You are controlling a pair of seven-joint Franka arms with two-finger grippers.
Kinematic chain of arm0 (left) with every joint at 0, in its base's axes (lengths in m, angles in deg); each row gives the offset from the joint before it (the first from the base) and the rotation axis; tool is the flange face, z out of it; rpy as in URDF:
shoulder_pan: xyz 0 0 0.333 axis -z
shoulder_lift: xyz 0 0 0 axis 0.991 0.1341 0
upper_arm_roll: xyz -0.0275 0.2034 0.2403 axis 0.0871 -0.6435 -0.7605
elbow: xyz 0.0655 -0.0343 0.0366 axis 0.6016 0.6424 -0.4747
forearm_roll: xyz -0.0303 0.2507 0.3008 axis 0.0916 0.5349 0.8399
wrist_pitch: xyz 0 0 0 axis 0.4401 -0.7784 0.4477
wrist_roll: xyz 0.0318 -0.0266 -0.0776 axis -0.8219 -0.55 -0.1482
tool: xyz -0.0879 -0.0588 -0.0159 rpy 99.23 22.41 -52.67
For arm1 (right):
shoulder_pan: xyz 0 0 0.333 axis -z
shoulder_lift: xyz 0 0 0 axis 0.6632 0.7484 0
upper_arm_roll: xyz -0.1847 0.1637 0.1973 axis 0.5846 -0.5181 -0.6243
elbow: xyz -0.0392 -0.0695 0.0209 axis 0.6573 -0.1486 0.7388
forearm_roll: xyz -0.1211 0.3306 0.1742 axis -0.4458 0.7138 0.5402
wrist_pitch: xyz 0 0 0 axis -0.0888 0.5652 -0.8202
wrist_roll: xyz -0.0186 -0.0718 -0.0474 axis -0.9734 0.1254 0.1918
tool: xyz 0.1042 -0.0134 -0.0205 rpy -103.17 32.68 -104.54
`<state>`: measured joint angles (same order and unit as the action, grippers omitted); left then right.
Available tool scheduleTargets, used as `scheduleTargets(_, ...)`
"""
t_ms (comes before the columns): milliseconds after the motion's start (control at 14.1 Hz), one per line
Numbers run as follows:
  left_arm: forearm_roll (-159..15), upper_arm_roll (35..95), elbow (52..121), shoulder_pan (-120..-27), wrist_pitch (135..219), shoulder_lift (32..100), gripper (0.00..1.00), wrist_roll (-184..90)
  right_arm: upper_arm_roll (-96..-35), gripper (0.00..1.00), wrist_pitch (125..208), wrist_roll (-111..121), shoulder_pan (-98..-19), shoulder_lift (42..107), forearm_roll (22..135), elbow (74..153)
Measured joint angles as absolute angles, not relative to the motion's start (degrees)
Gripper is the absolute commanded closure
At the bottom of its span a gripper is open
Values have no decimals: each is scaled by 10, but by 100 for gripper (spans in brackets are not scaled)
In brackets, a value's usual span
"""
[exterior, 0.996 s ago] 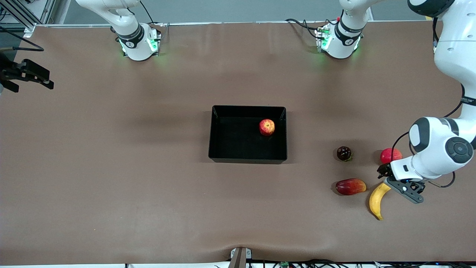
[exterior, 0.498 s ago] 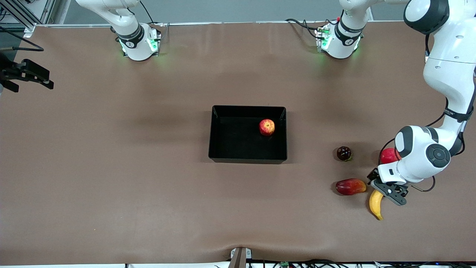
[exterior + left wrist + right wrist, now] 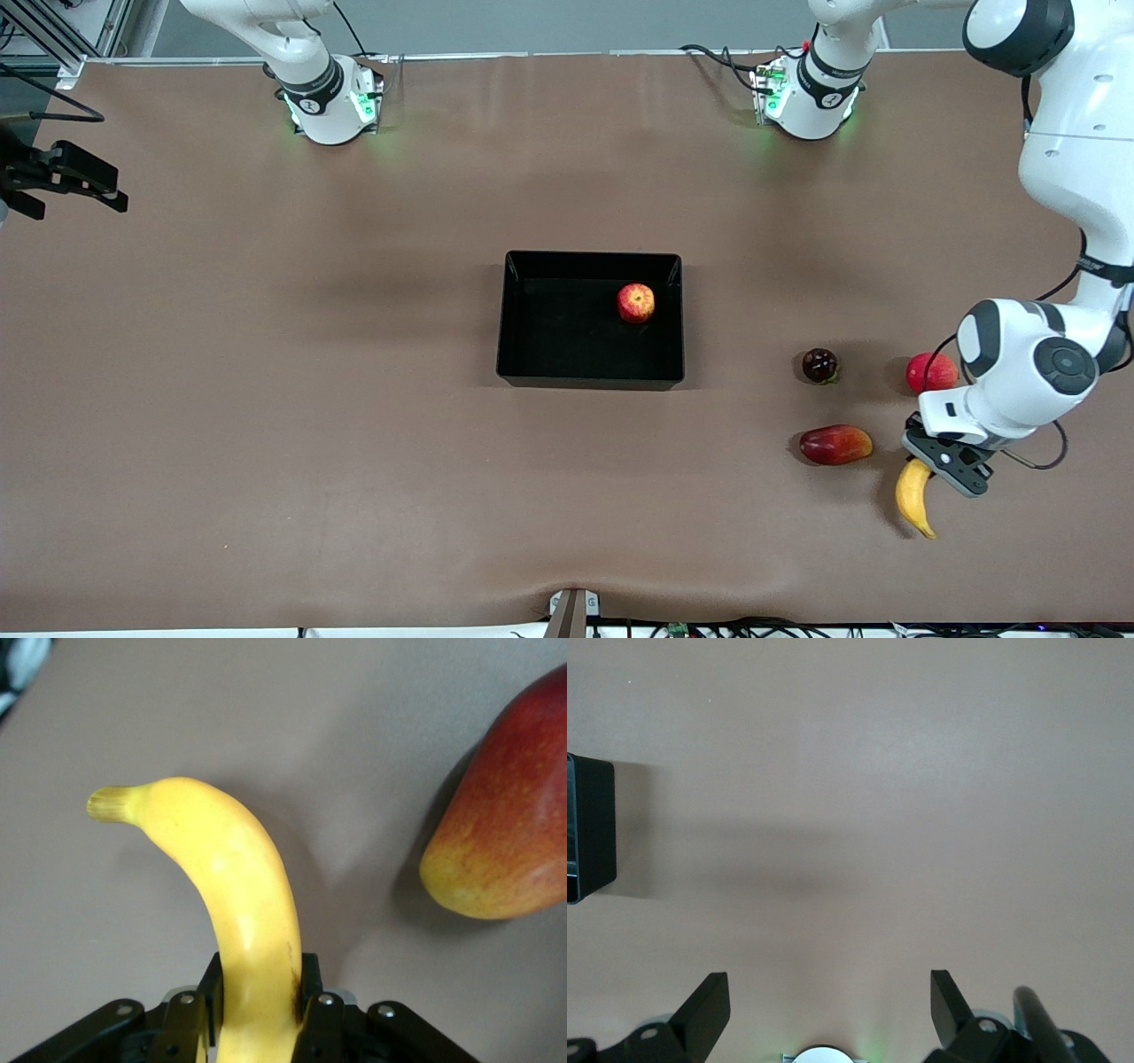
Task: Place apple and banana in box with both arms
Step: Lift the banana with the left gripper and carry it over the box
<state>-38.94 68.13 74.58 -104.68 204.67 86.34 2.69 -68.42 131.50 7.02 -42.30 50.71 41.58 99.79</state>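
The yellow banana (image 3: pixel 912 501) lies beside the red-orange mango-like fruit (image 3: pixel 834 444), toward the left arm's end of the table. My left gripper (image 3: pixel 932 459) is shut on its upper end. In the left wrist view the black fingers (image 3: pixel 312 979) press both sides of the banana (image 3: pixel 239 877), whose stem tip points away. The apple (image 3: pixel 636 302), red with yellow streaks, rests inside the black box (image 3: pixel 589 382) at mid-table. My right gripper (image 3: pixel 111 188) waits high over the right arm's end of the table. It stands open (image 3: pixel 828 992) with nothing between its fingers.
A dark round fruit (image 3: pixel 819 365) and a smooth red round fruit (image 3: pixel 928 371) sit farther from the front camera than the mango-like fruit (image 3: pixel 509 815). One corner of the box (image 3: pixel 589 828) shows in the right wrist view.
My left gripper has closed on the banana and shifted toward the front camera. The banana has swung with it, now nearer the camera. The right arm has not moved.
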Motion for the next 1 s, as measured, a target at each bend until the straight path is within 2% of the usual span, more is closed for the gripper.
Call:
scheduleTargets(213,-390,724,729,-1037,1942,814,100,-3,-684,0,1315,70,-423,507,416,998)
scheduleTargets(498,-390,754,701,-975,1789,760,100,-161,-684,0,1314,70,-423,507,416,998)
scheduleTargets(711,-390,768,701,-909,1743,751,100,-311,-684,0,1314,70,-423,507,416,998)
scheduleTargets(996,-390,782,703,-798,1727,752,100,-525,-683,0,1314,70,-423,507,416,998)
